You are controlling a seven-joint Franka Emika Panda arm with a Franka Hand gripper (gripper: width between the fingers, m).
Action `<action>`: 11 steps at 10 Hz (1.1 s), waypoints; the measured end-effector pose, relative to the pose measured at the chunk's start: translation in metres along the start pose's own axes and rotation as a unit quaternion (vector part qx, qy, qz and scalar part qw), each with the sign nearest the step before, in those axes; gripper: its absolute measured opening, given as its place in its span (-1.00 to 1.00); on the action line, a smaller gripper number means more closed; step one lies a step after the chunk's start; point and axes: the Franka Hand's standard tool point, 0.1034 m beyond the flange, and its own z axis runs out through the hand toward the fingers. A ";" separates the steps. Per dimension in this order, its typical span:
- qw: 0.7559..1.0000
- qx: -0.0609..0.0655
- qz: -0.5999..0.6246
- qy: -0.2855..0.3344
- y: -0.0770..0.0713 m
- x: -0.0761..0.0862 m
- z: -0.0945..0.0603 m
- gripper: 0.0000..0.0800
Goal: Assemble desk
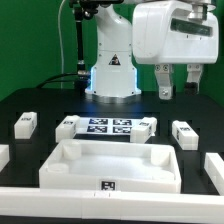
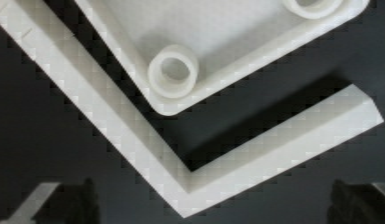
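Pincer is spread wide with nothing in it, hanging above the exterior view's right side of the dark surface. From where I'm sitting the desk panel lies rim-up just in front of the marker board. One loose leg lies on that view's left, another leg on its right. The wrist view shows a round corner socket.

Your black table | desk panel near centre | marker board just beyond it | left leg, right leg flanking.
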 end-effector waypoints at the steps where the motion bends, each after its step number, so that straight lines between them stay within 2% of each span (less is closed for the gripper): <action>1: 1.000 0.000 0.000 0.000 0.000 0.000 0.000 0.63; 5: 1.000 0.001 -0.004 -0.001 0.000 -0.002 0.002 0.63; 6: 0.997 -0.003 -0.072 -0.004 0.000 -0.012 0.007 0.63; 8: 0.987 0.009 -0.161 -0.026 -0.005 -0.028 0.019 0.63; 10: 0.982 0.018 -0.187 -0.035 -0.012 -0.036 0.027 0.63; 11: 0.982 0.017 -0.187 -0.034 -0.011 -0.035 0.027 0.63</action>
